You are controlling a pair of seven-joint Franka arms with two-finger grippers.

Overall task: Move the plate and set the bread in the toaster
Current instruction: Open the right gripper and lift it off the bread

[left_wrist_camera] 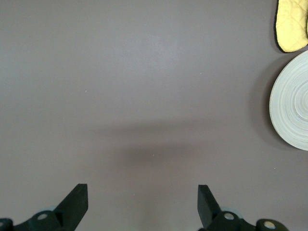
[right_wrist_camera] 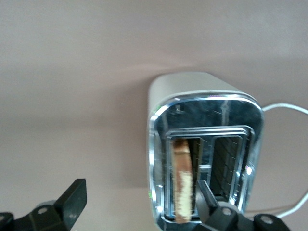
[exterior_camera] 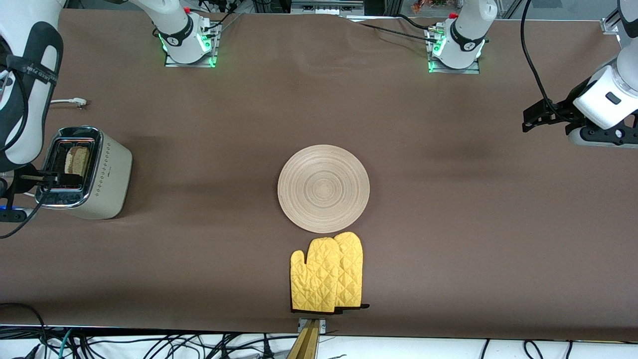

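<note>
The cream toaster stands at the right arm's end of the table. The brown bread stands upright in its slot on the side toward the plate. My right gripper is open and empty above the toaster's chrome top. In the right wrist view the toaster and bread lie below the open right gripper, one finger over the slots. The round beige plate lies mid-table. My left gripper is open and empty, up over bare table at the left arm's end. The left wrist view shows the left gripper and the plate's edge.
A pair of yellow mitts lies against the plate's edge, nearer to the front camera; one also shows in the left wrist view. The toaster's white cord runs along the table toward the right arm's base.
</note>
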